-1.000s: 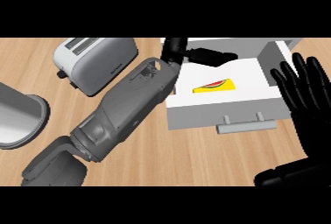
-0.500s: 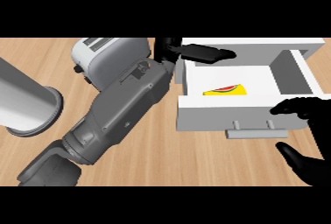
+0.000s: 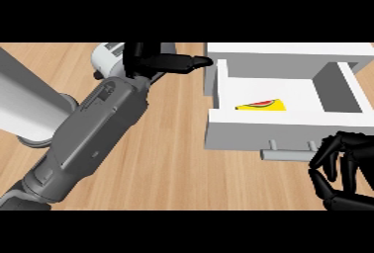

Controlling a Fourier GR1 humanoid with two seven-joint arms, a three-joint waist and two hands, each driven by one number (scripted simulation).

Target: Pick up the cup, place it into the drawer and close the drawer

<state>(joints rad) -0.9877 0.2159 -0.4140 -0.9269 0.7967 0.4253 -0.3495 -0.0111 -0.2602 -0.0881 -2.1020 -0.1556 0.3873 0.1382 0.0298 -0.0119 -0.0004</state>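
1. Nearest, at the lower right, the right hand (image 3: 342,170) is seen with its fingers curled in and nothing held. A second ago it was raised and spread flat at the right edge. It has since been lowered to just beside the right end of the drawer handle (image 3: 291,154), though contact cannot be confirmed.
2. The drawer (image 3: 219,129) is still pulled open. Only a yellow-and-red wedge (image 3: 261,105) is seen on its floor, and this is the cup.
3. The left forearm (image 3: 95,133) is stretched from the near left towards the far middle.
4. The left hand (image 3: 169,62) was over the drawer's far left corner earlier. It is now just left of that wall, near a white toaster (image 3: 110,55). Its state cannot be told.
5. The cup is visible in the drawer.
6. Judgement: the placing is done, so closing is next.
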